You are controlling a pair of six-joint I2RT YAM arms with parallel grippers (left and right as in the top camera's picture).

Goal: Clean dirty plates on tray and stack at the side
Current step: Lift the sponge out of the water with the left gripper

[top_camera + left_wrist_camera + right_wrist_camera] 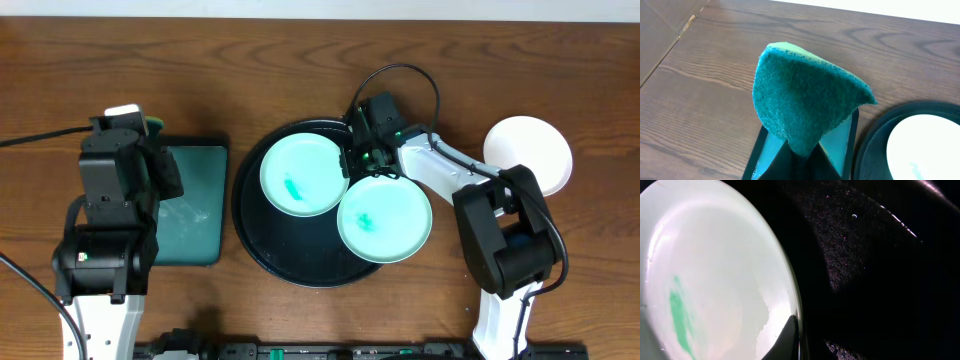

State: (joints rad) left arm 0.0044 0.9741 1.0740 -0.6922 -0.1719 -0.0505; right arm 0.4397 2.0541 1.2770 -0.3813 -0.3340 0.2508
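Note:
Two mint green plates lie on the round black tray (252,225). The left plate (303,175) and the right plate (385,218) each carry a teal smear. A white plate (528,153) rests on the table at the right. My right gripper (352,160) is shut on the left plate's right rim. In the right wrist view one dark finger (787,340) lies on the inner side of that plate (715,280), with the black tray (880,255) beyond. My left gripper (802,157) is shut on a green sponge (805,95), held above the rectangular green tray (842,145).
The dark-green rectangular tray (195,205) lies left of the black tray, with the left arm (110,190) over its left side. A black cable (400,72) loops behind the right wrist. In the left wrist view the black tray's rim (875,140) shows at the right.

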